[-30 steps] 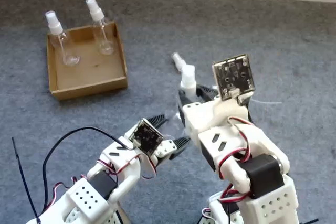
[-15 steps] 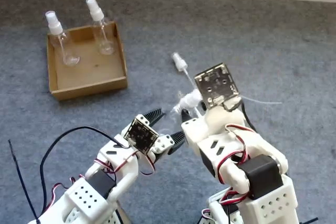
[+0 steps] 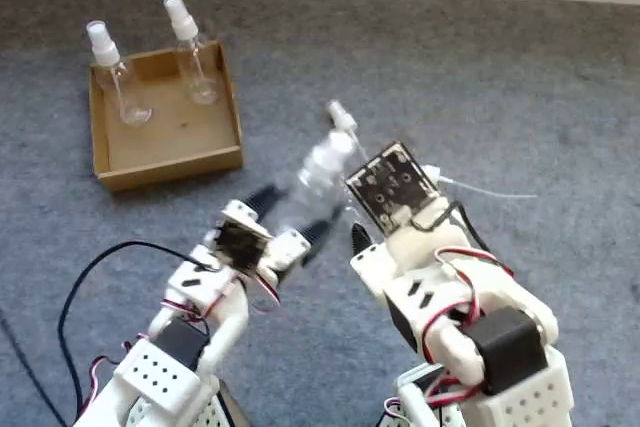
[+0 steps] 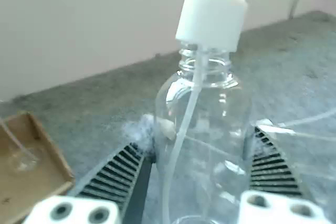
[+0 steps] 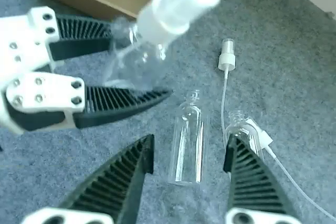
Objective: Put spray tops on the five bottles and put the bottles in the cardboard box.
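A clear bottle (image 3: 315, 177) with a white spray top (image 5: 181, 3) hangs tilted above the carpet, and my left gripper (image 3: 290, 212) is shut on its body. The left wrist view has this bottle (image 4: 210, 124) upright between the ribbed fingers (image 4: 123, 171). My right gripper (image 5: 189, 148) is open and holds nothing, well above a capless bottle (image 5: 188, 140) lying on the carpet. A loose spray top (image 5: 227, 59) with its long tube lies beyond it. Another bottle neck (image 5: 237, 118) shows beside one right finger.
The cardboard box (image 3: 170, 162) sits at the back left with two capped bottles (image 3: 120, 87) (image 3: 197, 67) standing in it. A loose spray top (image 3: 342, 119) lies on the grey carpet behind the arms. A thin tube (image 3: 490, 191) trails to the right.
The capped bottle stayed in my left gripper. The right gripper opened and drew back. The left gripper held the bottle and carried it up and toward the box.
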Available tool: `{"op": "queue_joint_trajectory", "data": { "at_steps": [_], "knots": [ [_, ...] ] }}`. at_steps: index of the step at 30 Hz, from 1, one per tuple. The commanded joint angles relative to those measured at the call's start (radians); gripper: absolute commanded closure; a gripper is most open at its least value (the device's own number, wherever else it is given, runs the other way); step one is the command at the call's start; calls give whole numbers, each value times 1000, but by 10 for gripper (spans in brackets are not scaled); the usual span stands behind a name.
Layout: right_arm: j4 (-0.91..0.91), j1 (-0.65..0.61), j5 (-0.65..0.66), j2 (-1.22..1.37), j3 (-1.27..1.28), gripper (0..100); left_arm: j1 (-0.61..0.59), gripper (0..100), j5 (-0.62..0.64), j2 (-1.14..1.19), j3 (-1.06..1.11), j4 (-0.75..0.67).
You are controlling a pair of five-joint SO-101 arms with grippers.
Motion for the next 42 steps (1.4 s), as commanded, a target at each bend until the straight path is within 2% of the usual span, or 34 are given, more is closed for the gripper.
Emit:
{"op": "queue_joint_trajectory", "data": {
  "at_steps": [1, 4, 7, 10, 12, 13, 17, 22, 29, 32, 38, 42],
  "knots": [
    [-21, -8, 17, -97, 51, 803, -134, 840, -3, -183, -7, -35],
    [-110, -8, 17, -160, 189, 804, -199, 840, -2, -335, 18, -8],
    [-214, -8, 17, -222, 343, 812, -229, 840, 51, -443, 5, 138],
    [-305, -8, 17, -274, 470, 891, -237, 840, 193, -406, -12, 261],
    [-364, -8, 17, -302, 532, 966, -239, 840, 236, -398, -18, 284],
    [-398, -8, 17, -314, 559, 997, -236, 840, 241, -398, -18, 284],
    [-529, -8, -5, -361, 679, 993, -206, 840, 244, -397, -5, 288],
    [-671, -53, -183, -437, 829, 993, -90, 840, 244, -395, 16, 331],
    [-677, -188, -195, -599, 966, 993, -47, 840, 245, -397, 16, 331],
    [-676, -196, -195, -674, 1004, 993, -15, 840, 247, -397, 16, 333],
    [-676, -191, -195, -668, 1035, 993, 114, 840, 247, -387, 16, 334],
    [-676, -188, -195, -668, 1050, 993, 154, 840, 245, -397, 16, 394]
  ]
}}
